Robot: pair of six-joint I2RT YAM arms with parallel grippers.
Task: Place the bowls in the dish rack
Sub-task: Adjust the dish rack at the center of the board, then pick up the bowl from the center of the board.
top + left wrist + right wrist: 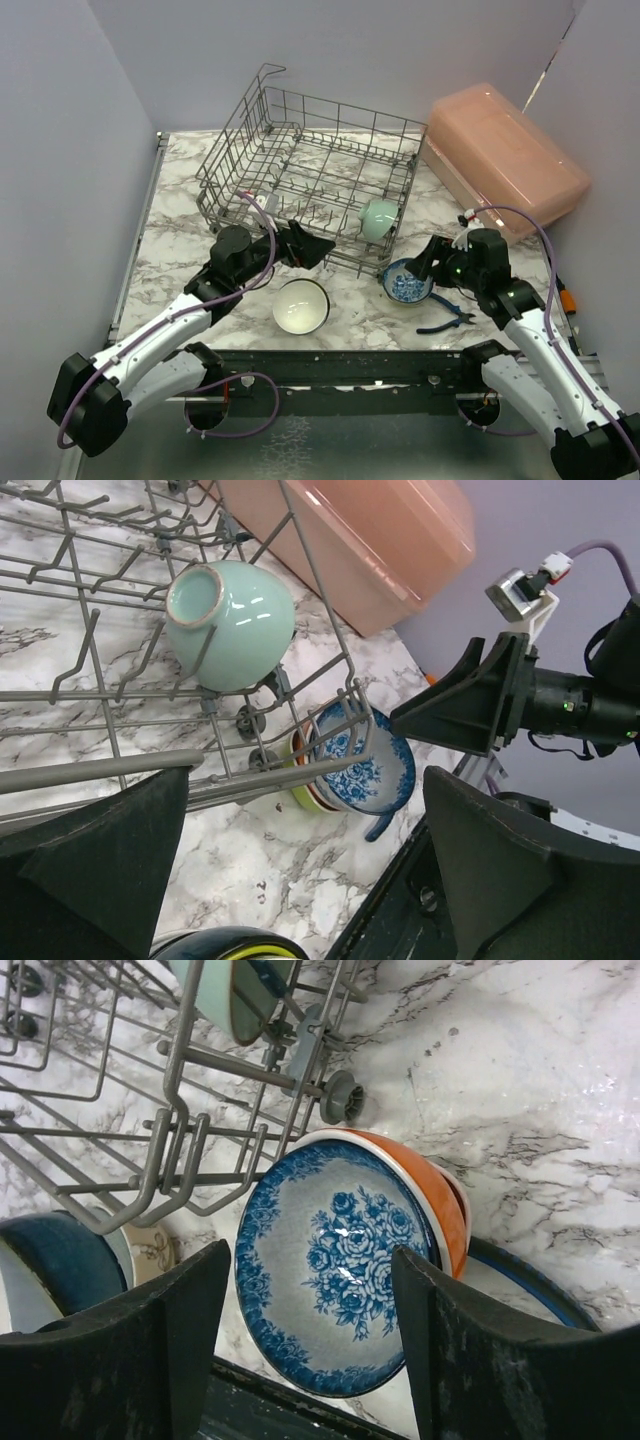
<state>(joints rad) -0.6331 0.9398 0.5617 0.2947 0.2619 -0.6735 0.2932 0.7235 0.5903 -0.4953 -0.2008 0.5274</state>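
Marbled table (pixel 178 225) holds the dish rack (pixel 310 170), blue-patterned bowl (pixel 335 1270) stacked just outside it. Both jaws gape empty; right gripper (pixel 308 1290) closing might snag the rack wire or drag the orange bowl (pixel 432 1200) beneath

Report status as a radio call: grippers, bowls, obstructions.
Left gripper open, empty, at dish rack front. Right gripper open, above blue-patterned bowl atop stack outside rack. Mint green bowl racked. Rack wires crowd the stack.

A pink translucent box (pixel 505 160) sits at the upper right on the marbled surface (pixel 175 235). Blue-handled pliers (pixel 447 316) lie at lower right, near the front edge.
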